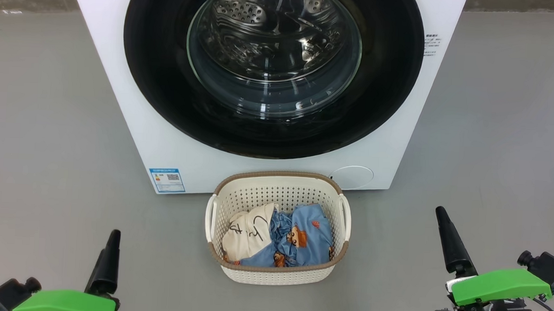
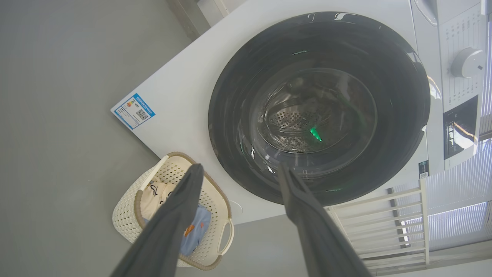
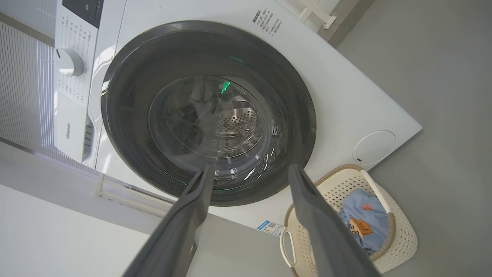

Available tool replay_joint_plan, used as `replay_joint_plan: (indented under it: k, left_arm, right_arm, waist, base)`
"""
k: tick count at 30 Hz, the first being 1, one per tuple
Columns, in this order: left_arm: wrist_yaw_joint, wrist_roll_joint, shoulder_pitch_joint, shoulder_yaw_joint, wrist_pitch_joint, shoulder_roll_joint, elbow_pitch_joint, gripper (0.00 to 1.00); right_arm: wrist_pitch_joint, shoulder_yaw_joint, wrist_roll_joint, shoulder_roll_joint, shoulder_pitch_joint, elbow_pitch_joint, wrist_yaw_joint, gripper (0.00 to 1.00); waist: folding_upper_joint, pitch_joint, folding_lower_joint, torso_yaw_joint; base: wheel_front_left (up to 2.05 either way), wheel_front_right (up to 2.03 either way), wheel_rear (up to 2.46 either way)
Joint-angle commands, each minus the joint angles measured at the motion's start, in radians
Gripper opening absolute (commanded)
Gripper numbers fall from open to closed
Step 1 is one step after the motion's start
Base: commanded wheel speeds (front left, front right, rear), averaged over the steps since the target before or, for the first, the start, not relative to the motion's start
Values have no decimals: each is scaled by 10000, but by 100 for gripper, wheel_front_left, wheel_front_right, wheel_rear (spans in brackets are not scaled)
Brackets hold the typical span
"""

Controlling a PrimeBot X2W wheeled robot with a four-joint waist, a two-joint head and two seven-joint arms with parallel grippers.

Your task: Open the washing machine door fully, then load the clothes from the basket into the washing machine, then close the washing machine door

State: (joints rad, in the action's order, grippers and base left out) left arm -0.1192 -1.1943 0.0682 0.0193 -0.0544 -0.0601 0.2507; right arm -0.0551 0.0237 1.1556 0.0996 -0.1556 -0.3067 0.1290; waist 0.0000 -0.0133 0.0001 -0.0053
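The white washing machine [image 1: 132,119] stands in front of me. Its round door [image 1: 158,73], a black ring around a glass window, lies shut against it, and the steel drum shows through the glass. The cream basket [image 1: 279,193] sits on the floor against the machine's foot. In it lie the clothes: a cream garment with black lettering [image 1: 249,232] and a blue bear-print garment [image 1: 303,242]. My left gripper [image 2: 240,168] is open and empty, low at the left [image 1: 111,241]. My right gripper [image 3: 250,168] is open and empty, low at the right [image 1: 444,226]. Both are well short of the basket.
Grey floor [image 1: 45,138] spreads on both sides of the machine and basket. A blue label [image 1: 167,180] and a round white flap [image 1: 351,177] mark the machine's lower front. The dial [image 2: 467,63] sits on its panel. A white rack [image 2: 384,223] stands beside the machine.
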Motion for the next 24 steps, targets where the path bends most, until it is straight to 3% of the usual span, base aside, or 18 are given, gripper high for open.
replay_joint_plan:
  k: [1,24]
  left_arm:
    - [-53,288,539,-118,-118,-254,-315,100]
    - [-74,3480,683,241,-772,-530,-388,100]
  right_arm:
    - [-140,187,-325,125,-546,304,9,100]
    - [-784,771,-2859,325,-916,183,12,100]
  waist:
    - [0,-1,-1,1]
    - [0,-17,-1,18]
  base:
    - [0,0,0]
    - [0,0,0]
